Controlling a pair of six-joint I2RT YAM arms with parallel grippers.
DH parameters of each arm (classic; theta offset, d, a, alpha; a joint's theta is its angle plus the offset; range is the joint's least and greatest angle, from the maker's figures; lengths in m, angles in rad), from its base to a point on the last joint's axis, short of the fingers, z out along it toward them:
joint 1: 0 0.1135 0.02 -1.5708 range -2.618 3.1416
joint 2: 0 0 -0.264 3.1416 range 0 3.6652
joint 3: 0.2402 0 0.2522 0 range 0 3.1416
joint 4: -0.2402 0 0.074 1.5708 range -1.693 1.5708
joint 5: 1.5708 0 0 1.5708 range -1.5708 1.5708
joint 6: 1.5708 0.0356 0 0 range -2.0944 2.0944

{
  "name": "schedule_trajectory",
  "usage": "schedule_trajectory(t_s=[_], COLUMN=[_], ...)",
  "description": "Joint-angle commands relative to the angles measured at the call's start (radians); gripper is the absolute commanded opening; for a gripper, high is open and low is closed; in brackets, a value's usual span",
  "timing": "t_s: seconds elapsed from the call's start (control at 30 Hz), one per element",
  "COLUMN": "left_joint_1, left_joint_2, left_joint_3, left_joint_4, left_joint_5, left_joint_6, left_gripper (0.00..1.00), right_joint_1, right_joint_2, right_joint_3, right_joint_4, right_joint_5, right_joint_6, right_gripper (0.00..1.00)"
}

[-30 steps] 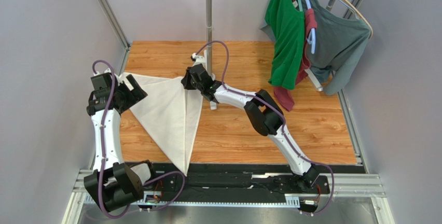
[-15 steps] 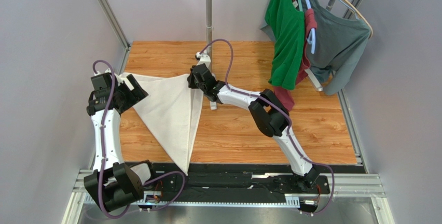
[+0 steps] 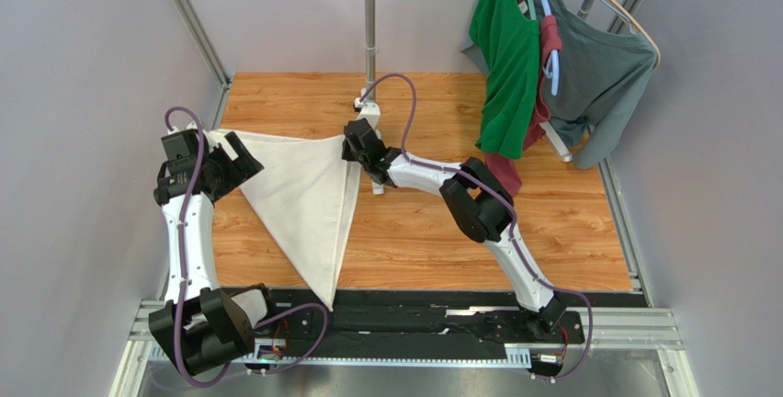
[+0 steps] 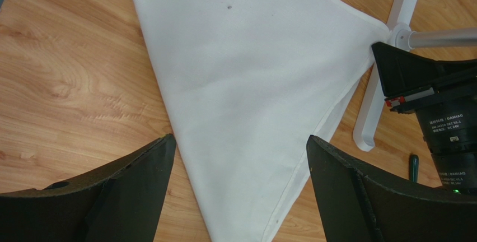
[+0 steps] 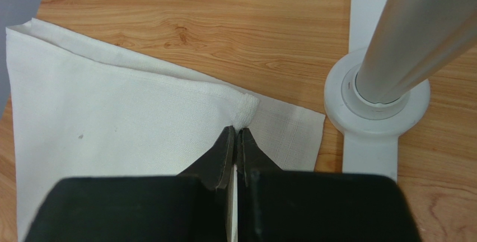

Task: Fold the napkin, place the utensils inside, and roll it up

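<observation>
Fingers of the right gripper (image 5: 235,133) are pressed together, pinching a small bunched pucker at the top layer's corner of the napkin (image 3: 303,199). The left gripper (image 4: 239,141) stands wide apart above the cloth, holding nothing.

The napkin lies on the tabletop (image 3: 441,232) folded into a triangle: one point at the near edge, one under the left gripper, and one just beside the white pole stand (image 5: 376,107).

The right arm reaches from its near base towards the far left, elbow bent, wrist low by the stand. The left arm runs up the tabletop's left edge, wrist turned right over the cloth.

From above, the right wrist covers its own fingertips and the left gripper covers the napkin's left corner. A slim dark stub (image 4: 413,166) lies by the stand's foot, too little of it showing to identify.
</observation>
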Motion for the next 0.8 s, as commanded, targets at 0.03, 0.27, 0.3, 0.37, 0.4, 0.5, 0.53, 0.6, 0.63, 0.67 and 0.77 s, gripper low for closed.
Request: schedule_trajectory(t_s=[0.03,0.27,0.3,0.37,0.4,0.5,0.53,0.6,0.63,0.67,0.77], left_joint_1=[0.005,0.005,0.003,0.005,0.006,0.005,0.005,0.005,0.005,0.005,0.005], left_joint_2=[-0.015,-0.016,-0.016,-0.018,-0.018,-0.016,-0.018,-0.019,-0.019,-0.018,-0.016], left_joint_3=[-0.001,-0.001,-0.001,-0.002,-0.002,-0.002,-0.002,-0.002,-0.002,-0.002,-0.002], left_joint_4=[0.025,0.027,0.028,0.027,0.027,0.025,0.025,0.027,0.027,0.028,0.025], left_joint_5=[0.024,0.026,0.027,0.024,0.026,0.026,0.024,0.024,0.024,0.026,0.026], left_joint_6=[-0.007,-0.006,-0.006,-0.006,-0.006,-0.004,-0.004,-0.004,-0.006,-0.004,-0.006], left_gripper=[0.96,0.96,0.96,0.96,0.96,0.96,0.96,0.96,0.96,0.96,0.96], right_joint_1=[-0.008,-0.008,-0.008,-0.008,-0.006,-0.009,-0.009,-0.011,-0.011,-0.012,-0.015], right_joint_2=[-0.079,-0.108,-0.112,-0.115,-0.116,-0.122,-0.124,-0.131,-0.133,-0.135,-0.136], right_joint_3=[-0.02,-0.049,-0.054,-0.063,-0.067,-0.078,-0.081,-0.087,-0.09,-0.094,-0.098], right_joint_4=[0.019,0.02,0.02,0.019,0.019,0.019,0.017,0.014,0.013,0.013,0.01], right_joint_5=[0.084,0.107,0.109,0.115,0.118,0.128,0.135,0.138,0.139,0.144,0.142], right_joint_6=[-0.004,-0.001,0.001,-0.001,0.001,-0.003,-0.003,-0.004,-0.004,-0.003,-0.001], right_gripper=[0.0,0.0,0.0,0.0,0.0,0.0,0.0,0.0,0.0,0.0,0.0])
